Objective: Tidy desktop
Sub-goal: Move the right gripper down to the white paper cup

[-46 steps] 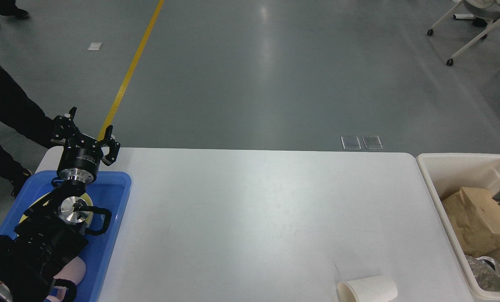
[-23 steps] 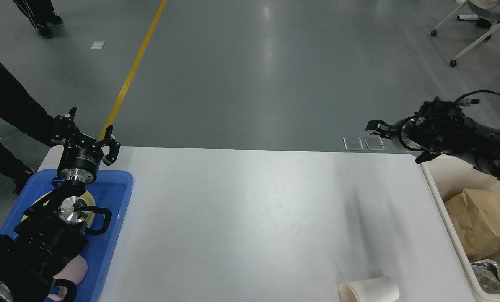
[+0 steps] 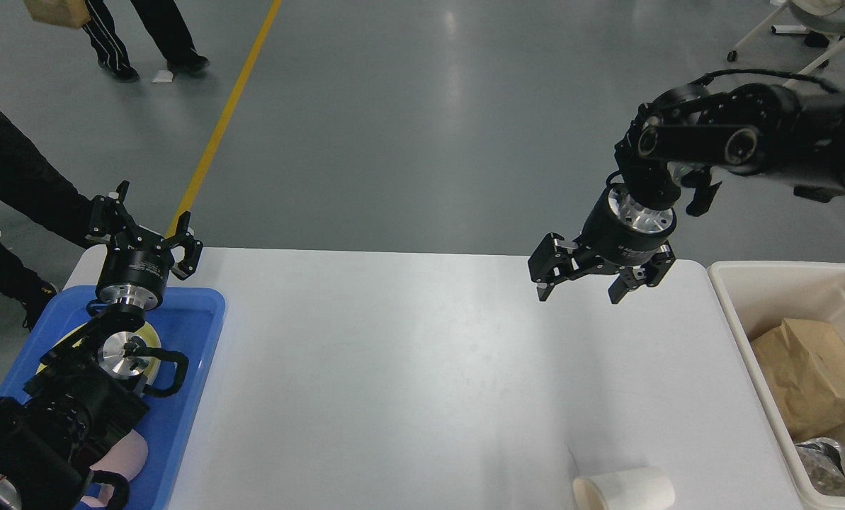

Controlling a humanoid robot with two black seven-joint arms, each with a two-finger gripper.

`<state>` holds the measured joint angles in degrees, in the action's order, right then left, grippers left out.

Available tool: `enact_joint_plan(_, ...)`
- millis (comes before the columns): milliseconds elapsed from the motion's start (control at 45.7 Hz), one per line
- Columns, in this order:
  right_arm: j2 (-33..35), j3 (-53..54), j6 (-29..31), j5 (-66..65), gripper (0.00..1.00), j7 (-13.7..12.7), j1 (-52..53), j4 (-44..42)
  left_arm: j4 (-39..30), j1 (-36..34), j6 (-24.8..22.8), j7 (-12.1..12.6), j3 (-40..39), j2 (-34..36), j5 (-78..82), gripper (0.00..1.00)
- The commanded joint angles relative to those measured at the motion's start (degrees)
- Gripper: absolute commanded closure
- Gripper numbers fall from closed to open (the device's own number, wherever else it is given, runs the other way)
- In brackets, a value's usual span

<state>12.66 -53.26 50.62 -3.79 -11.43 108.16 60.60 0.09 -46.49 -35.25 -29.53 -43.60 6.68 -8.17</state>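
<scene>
Right gripper (image 3: 579,289) has swung over the desktop (image 3: 422,368), jaws spread.

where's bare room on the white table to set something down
The white rectangular tabletop is bare between the blue plastic tray and the cream rectangular bin. Crowded spots: the near right edge, where a white paper cup lies, and the far right under the open right hand.

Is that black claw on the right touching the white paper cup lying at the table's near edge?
Apart. The head view shows the right tool, fingers spread, hanging over the far part of the white desktop, with a wide stretch of bare tabletop between it and the tipped white paper cup.
</scene>
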Motion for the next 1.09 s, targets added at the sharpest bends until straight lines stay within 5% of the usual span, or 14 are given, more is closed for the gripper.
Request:
enact_joint_plan(0, 3.24, -3.42, 4.38, 2.65, 0.0, 0.09, 7.4, 3.2, 0.0, 0.0, 0.0, 0.0, 0.01, 0.0, 0.0, 0.04)
enact_joint_plan(241, 9.23, -6.15, 4.38, 2.83, 0.0, -0.08, 15.86, 9.28, 0.0, 0.0, 0.0, 0.0, 0.09, 0.0, 0.0, 0.04)
enact_joint_plan(1071, 12.39, -3.52, 4.38, 3.0, 0.0, -0.08, -4.27, 5.23, 0.0, 0.0, -0.44, 0.0, 0.01, 0.0, 0.0, 0.04)
